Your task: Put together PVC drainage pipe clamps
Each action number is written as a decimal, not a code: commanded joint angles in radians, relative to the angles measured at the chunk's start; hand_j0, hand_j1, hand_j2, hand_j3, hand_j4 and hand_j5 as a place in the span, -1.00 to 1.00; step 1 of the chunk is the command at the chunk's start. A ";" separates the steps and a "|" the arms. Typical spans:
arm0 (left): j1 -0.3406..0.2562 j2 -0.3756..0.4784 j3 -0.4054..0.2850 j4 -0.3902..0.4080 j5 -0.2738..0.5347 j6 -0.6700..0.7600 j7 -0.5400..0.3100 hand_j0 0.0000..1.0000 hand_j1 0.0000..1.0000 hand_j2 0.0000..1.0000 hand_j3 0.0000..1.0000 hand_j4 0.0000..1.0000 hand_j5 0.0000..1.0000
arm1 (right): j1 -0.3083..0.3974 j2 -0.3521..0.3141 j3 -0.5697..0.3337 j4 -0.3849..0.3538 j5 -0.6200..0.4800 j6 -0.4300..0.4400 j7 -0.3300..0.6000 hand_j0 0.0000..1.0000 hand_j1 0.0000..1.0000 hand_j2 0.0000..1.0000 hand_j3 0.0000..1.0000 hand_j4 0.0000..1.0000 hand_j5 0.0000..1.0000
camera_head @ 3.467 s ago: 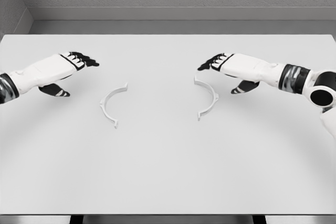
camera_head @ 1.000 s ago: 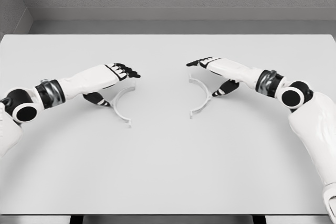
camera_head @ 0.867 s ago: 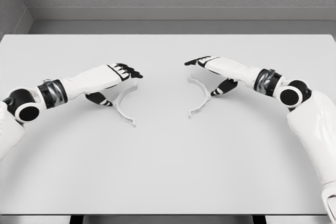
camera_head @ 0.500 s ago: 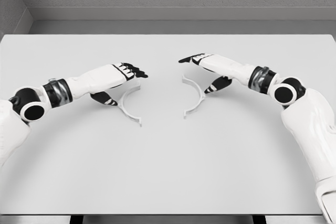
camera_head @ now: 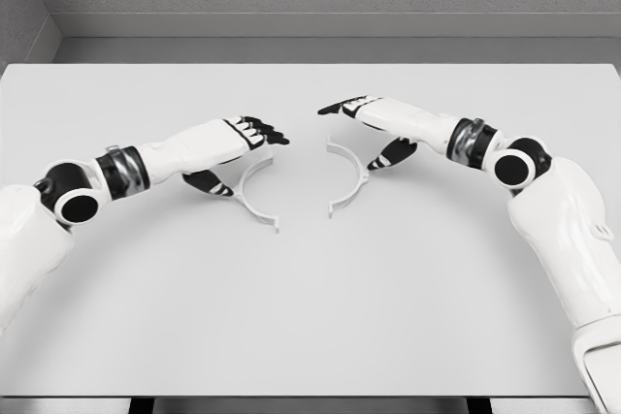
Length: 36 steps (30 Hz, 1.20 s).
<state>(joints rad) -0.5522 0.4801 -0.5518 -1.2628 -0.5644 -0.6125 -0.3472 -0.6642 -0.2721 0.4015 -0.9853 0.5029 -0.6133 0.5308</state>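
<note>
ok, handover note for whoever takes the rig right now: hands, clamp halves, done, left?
Left hand: fingers extended over the top end of the left clamp half, thumb behind the arc; a firm grip can't be confirmed.
Right hand: same posture over the right clamp half.
Both halves lie on the table near the centre, open sides facing each other, with a gap between them.
Done: halves brought close and facing.
Left: close the gap and mate the ends.

No readable text or markings anywhere.
</note>
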 commanded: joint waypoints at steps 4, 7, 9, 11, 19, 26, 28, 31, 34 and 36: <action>0.002 -0.014 0.006 0.003 0.006 0.002 0.000 1.00 1.00 1.00 1.00 1.00 1.00 | 0.000 0.002 -0.001 0.005 -0.007 0.002 -0.002 0.96 0.96 0.96 0.96 0.96 0.96; 0.003 -0.002 0.010 0.010 0.009 0.002 0.000 1.00 1.00 1.00 1.00 1.00 1.00 | -0.003 -0.004 -0.012 0.005 -0.007 0.002 0.000 0.96 0.96 0.96 0.96 0.96 0.96; 0.003 0.012 0.012 0.013 0.012 0.002 0.002 1.00 1.00 1.00 1.00 1.00 1.00 | -0.005 -0.004 -0.012 0.007 -0.007 0.002 -0.002 0.96 0.96 0.96 0.96 0.96 0.96; 0.003 0.028 0.012 0.013 0.018 0.002 0.002 1.00 1.00 1.00 1.00 1.00 1.00 | -0.006 -0.002 -0.012 0.023 -0.007 0.002 0.000 0.96 0.96 0.96 0.96 0.96 0.96; 0.011 0.028 0.007 -0.015 0.024 0.002 0.002 1.00 1.00 1.00 1.00 1.00 1.00 | -0.006 0.001 -0.001 0.039 -0.006 0.002 0.000 0.96 0.96 0.96 0.96 0.96 0.96; 0.029 0.028 0.007 -0.050 0.026 0.002 0.002 1.00 1.00 1.00 1.00 1.00 1.00 | -0.008 0.025 0.013 0.036 -0.006 0.002 0.000 0.96 0.96 0.96 0.96 0.96 0.96; 0.031 0.049 0.015 -0.050 0.028 0.002 0.002 1.00 1.00 1.00 1.00 1.00 1.00 | -0.009 0.028 0.026 0.036 -0.006 0.002 0.000 0.96 0.96 0.96 0.96 0.96 0.96; 0.034 0.150 0.044 -0.046 0.063 0.002 0.004 1.00 1.00 1.00 1.00 1.00 1.00 | -0.009 0.039 0.034 0.036 -0.006 0.002 0.000 0.96 0.96 0.96 0.96 0.96 0.96; 0.043 0.179 0.061 -0.043 0.080 0.002 0.005 1.00 1.00 1.00 1.00 1.00 1.00 | -0.011 0.051 0.048 0.030 -0.007 0.002 -0.002 0.96 0.96 0.96 0.96 0.96 0.96; 0.049 0.218 0.084 -0.035 0.107 0.002 0.005 1.00 1.00 1.00 1.00 1.00 1.00 | -0.018 0.057 0.059 0.028 -0.006 0.002 -0.002 0.96 0.96 0.96 0.96 0.96 0.96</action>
<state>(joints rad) -0.5031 0.6643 -0.4877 -1.3029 -0.4859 -0.6126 -0.3432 -0.6842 -0.2234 0.4512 -0.9543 0.5044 -0.6133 0.5299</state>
